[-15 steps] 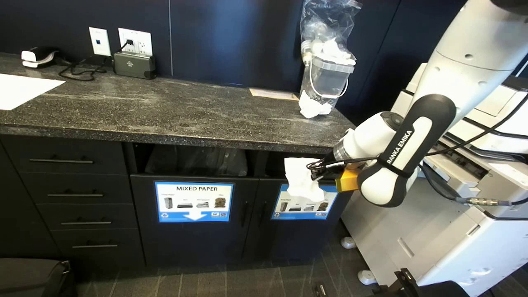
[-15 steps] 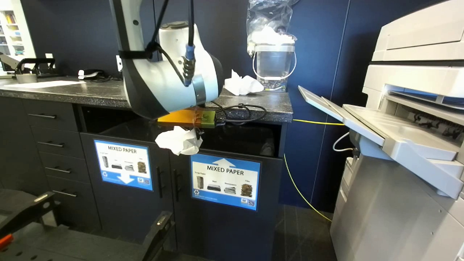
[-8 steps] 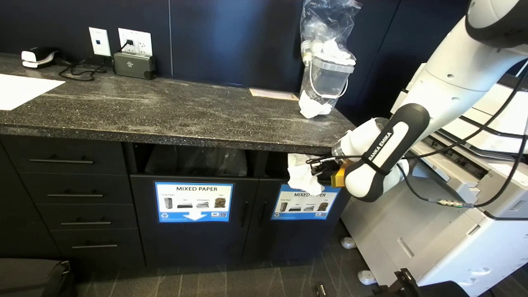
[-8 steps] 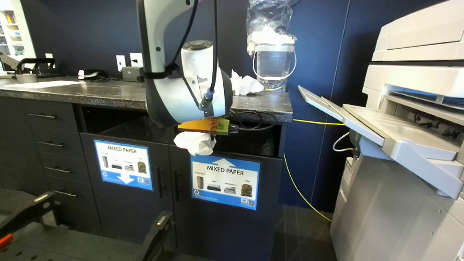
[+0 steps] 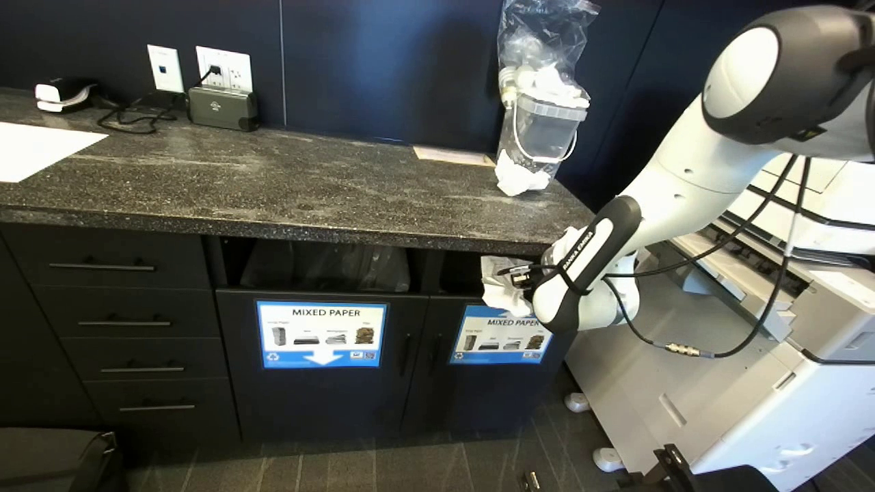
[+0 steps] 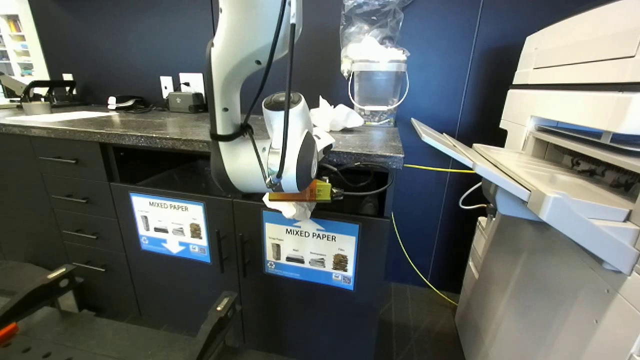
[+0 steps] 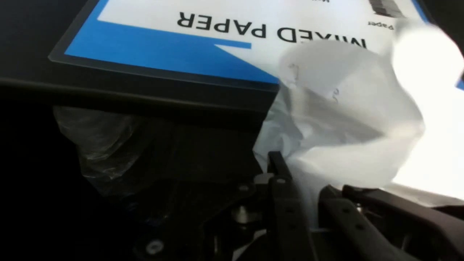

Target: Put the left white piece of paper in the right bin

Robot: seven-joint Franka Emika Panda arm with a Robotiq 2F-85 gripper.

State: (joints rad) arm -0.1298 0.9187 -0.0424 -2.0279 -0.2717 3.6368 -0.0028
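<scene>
"Dark wall (image 5: 383, 75), speckled counter (image 5: 307, 184) below. Where's the crumpled paper (image 7: 344, 127)?"

"Lower than the counter, in front of the right bin (image 6: 310, 317), covering part of its sign (image 6: 310, 252)."

"And the gripper (image 7: 303, 174)?"

"Clamped on that paper."

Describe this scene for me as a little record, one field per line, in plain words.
Gripper: pinching a crumpled white paper
Paper's place: at the opening of the right bin, not yet released
Bin sign: reads MIXED PAPER, arrow pointing up
On the countertop: second paper wad near a clear plastic bucket
Beside the bins: office printer
</scene>
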